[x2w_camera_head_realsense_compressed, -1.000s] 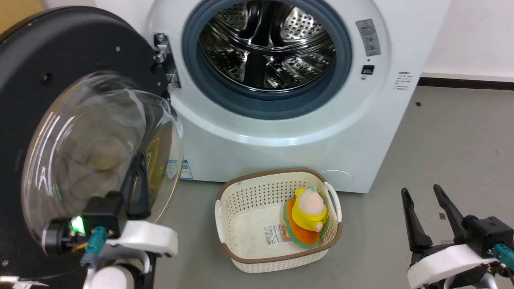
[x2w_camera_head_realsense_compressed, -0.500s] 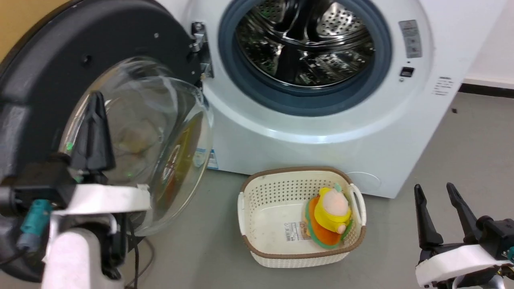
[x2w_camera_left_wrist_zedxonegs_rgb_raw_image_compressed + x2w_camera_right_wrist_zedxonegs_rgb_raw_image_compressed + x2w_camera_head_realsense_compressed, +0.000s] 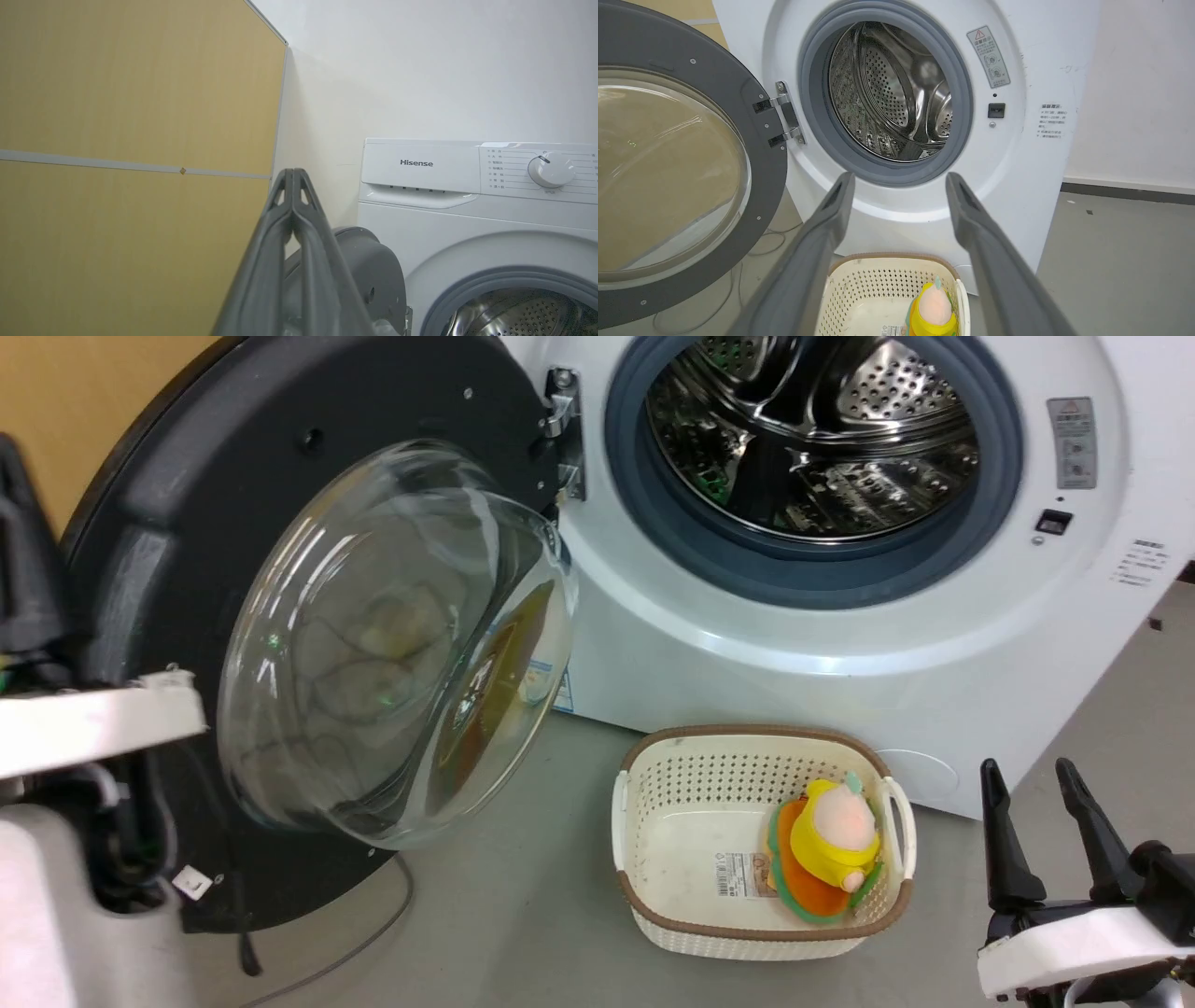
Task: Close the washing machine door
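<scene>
Head view: the washing machine door (image 3: 280, 457) is seen swung wide open, left of the washing machine (image 3: 840, 653); the right hand (image 3: 1027, 767) is held low, fingers apart. Left wrist view: the left hand (image 3: 292, 173) is seen pressed together, empty. Right wrist view: a cream basket (image 3: 878, 284) is seen below the steel drum (image 3: 887, 93).

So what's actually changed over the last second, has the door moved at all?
The left gripper, shut, swung left from in front of the glass window out to the free edge of the washing machine door. The head camera turned left too, so everything slid right in its picture. Nothing was grasped or released. The door stays wide open, the right gripper open and low, the basket before the washing machine.
</scene>
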### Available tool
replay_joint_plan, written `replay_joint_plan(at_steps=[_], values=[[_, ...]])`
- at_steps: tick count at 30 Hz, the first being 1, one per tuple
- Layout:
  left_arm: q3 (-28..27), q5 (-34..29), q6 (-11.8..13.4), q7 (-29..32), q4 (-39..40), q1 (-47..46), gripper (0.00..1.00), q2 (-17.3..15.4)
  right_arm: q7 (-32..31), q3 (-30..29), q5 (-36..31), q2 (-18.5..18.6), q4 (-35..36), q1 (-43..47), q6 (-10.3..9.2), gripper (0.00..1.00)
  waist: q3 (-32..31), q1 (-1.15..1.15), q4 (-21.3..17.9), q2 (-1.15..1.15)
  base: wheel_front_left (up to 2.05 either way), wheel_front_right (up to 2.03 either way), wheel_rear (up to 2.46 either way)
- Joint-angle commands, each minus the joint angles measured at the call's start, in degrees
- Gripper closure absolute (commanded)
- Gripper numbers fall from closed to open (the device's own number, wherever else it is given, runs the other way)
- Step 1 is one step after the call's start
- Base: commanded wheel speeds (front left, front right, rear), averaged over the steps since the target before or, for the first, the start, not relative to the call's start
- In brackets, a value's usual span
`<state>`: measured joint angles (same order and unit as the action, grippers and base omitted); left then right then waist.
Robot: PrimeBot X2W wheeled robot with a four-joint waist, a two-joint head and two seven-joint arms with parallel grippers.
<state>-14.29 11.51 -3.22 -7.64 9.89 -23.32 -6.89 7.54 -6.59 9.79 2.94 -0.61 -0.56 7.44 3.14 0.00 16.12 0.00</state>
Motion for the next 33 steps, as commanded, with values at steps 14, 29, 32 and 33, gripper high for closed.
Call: replay_joint_plan(at_steps=[14,29,32,33], values=[[-13.08,16.62,-1.24,4.12,-11.27,-3.78,1.0,-4.61,2.27,-2.05,3.04,-0.04,-0.84,-0.94,0.03,0.0,1.37,0.0,4.2,0.0,0.0,0.0,0.0],[-21.28,39.15,-2.26,22.73,-26.87,-2.24,1.0,-4.62,4.07,-4.06,4.88,-0.05,-0.97,-0.94,0.04,0.0,2.5,0.0,7.66,0.0,0.0,0.0,0.0],[-21.28,42.7,-2.62,25.66,-28.72,-1.38,1.0,-3.98,4.43,-4.47,5.07,-0.05,-0.92,-1.2,0.04,0.0,2.99,0.0,8.15,0.0,0.0,0.0,0.0],[-20.76,43.58,-2.7,26.55,-28.89,-1.0,1.0,-3.73,4.55,-4.61,5.17,-0.05,-0.94,-1.3,0.04,0.0,3.12,0.0,8.32,0.0,0.0,0.0,0.0]])
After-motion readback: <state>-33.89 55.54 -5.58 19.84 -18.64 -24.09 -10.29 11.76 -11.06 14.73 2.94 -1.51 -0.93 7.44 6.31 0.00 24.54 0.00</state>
